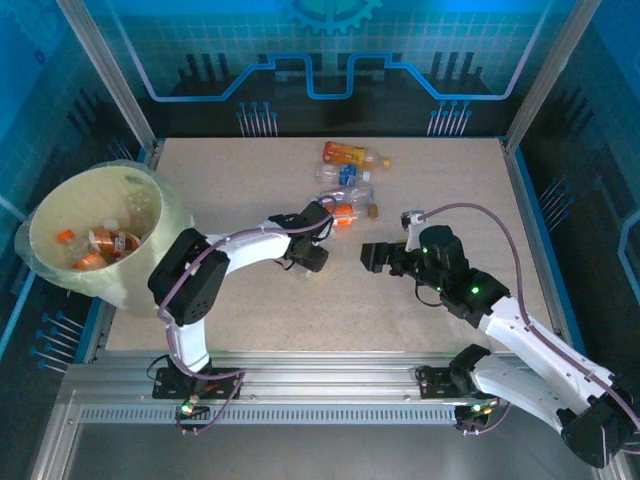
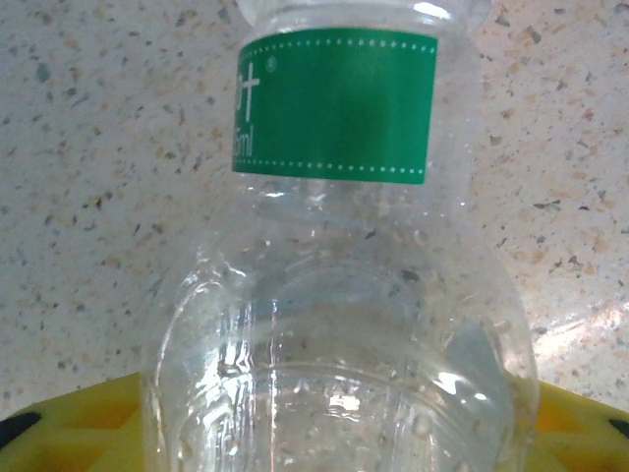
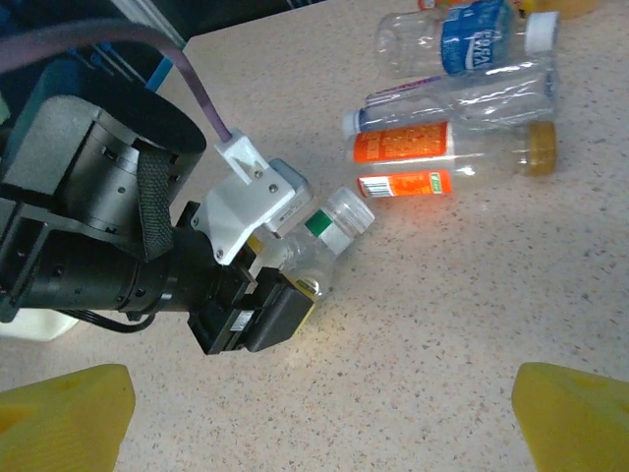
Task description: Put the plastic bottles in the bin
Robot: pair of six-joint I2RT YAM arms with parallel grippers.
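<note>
The bottle with the green label (image 3: 321,246), clear and lying on its side, sat between the fingers of the left pincer (image 3: 295,273), which was closed on its body. Its neck end stuck out past the fingertips. In the left wrist view the bottle's clear body ran up from between the two yellow fingertips (image 2: 69,433), with the speckled tabletop (image 1: 420,330) under it.

Beyond the left pincer, a little apart from it, lay a loose cluster of other bottles (image 1: 348,180): one with a blue label (image 3: 462,39), one with an orange label (image 3: 418,143) and a brownish cap, and more beside them, all on their sides and close together.

Facing the left pincer, near it but not touching, the right pincer (image 1: 375,257) hung with its jaws spread wide and nothing between them.

Well off on the left pincer's other side, at the tabletop's edge, stood the bin (image 1: 110,285), with a few bottles (image 1: 95,250) already lying in its bottom.
</note>
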